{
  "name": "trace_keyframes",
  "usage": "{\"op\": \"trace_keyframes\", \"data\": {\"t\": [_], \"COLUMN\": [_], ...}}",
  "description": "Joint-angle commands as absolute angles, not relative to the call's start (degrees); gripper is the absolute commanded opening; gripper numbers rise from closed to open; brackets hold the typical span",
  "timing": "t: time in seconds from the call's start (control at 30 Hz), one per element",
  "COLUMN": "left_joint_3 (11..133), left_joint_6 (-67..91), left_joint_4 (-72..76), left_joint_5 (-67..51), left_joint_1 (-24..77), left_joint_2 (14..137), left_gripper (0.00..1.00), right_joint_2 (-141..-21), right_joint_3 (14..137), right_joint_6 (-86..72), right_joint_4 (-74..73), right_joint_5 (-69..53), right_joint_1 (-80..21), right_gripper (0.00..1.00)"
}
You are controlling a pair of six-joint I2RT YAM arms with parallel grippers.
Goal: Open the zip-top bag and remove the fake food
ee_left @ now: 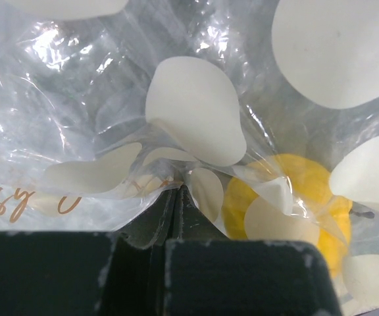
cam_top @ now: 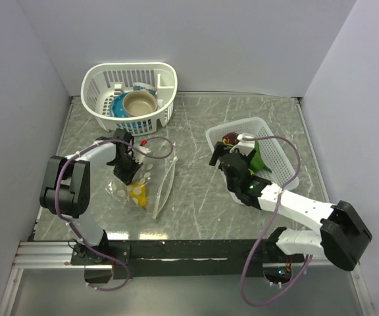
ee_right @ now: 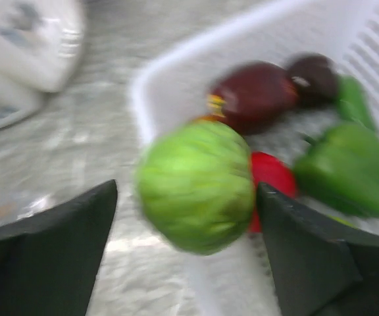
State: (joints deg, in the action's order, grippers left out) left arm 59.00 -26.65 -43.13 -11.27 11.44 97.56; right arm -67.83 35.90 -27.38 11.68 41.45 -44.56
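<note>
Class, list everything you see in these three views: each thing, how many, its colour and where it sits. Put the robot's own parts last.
zip-top bag: one, clear with white dots, on the table left of centre
yellow fake food: one, yellow, inside the bag
lime-green fake food: one, lime-green, between the right claw's fingers at the tray's rim
maroon pieces: two, dark maroon, in the tray
green pieces: seemingly two, green, in the tray
red piece: one, red, in the tray
tray: one, white mesh, right of centre
basket: one, white, back left
blue bowl: one, blue, in the basket
tan bowl: one, tan, in the basket
table: one, grey marbled
left claw: one, black, shut on the bag
right claw: one, black, open over the tray
</note>
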Motion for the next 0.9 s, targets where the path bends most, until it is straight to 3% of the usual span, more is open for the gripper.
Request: {"op": "trace_keyframes", "data": {"t": [0.0, 0.17, 0.2, 0.33, 0.43, 0.53, 0.57, 0.63, 0.67, 0.77, 0.8, 0.87], "left_joint_3": [59.33, 59.94, 60.12, 60.47, 60.03, 59.15, 58.98, 58.89, 58.89, 58.89, 58.63, 58.45], "left_joint_6": [-26.19, -26.19, -26.02, -25.93, -26.1, -26.54, -26.63, -26.72, -26.89, -27.07, -27.16, -27.51], "left_joint_4": [-42.8, -43.15, -43.07, -43.06, -42.89, -42.45, -42.36, -42.36, -42.54, -42.63, -42.63, -42.45], "left_joint_5": [-13.18, -14.68, -14.68, -15.2, -15.64, -15.47, -15.29, -15.29, -15.21, -15.12, -14.86, -14.42], "left_joint_1": [11.43, 11.43, 11.43, 11.34, 11.42, 11.34, 11.34, 11.34, 11.42, 11.34, 11.42, 11.34], "left_joint_2": [97.29, 97.29, 97.21, 97.12, 97.29, 97.03, 96.86, 96.94, 97.03, 96.68, 96.51, 96.42], "left_gripper": [0.01, 0.01, 0.01, 0.01, 0.01, 0.01, 0.01, 0.01, 0.01, 0.01, 0.01, 0.01], "right_joint_2": [-69.96, -68.12, -67.33, -66.0, -68.8, -74.14, -76.18, -82.49, -84.1, -85.78, -84.13, -81.93], "right_joint_3": [39.46, 38.68, 38.15, 37.0, 38.23, 37.88, 39.53, 43.13, 44.02, 44.91, 44.48, 44.03], "right_joint_6": [-34.8, -30.52, -23.97, -9.77, -8.09, -9.14, -9.23, -8.96, -9.4, -11.51, -11.34, -10.03], "right_joint_4": [2.2, 5.17, 7.27, 15.73, 15.73, 19.24, 19.16, 17.15, 16.62, 16.35, 16.78, 17.4], "right_joint_5": [49.75, 45.54, 42.22, 39.48, 32.74, 24.36, 23.82, 24.51, 27.48, 35.3, 35.94, 36.65], "right_joint_1": [-42.72, -43.67, -44.99, -57.11, -61.69, -64.41, -65.21, -66.7, -66.88, -66.62, -66.36, -66.36], "right_gripper": [1.0, 1.0, 1.0, 1.0, 0.93, 0.72, 0.54, 0.39, 0.45, 0.91, 0.97, 1.0]}}
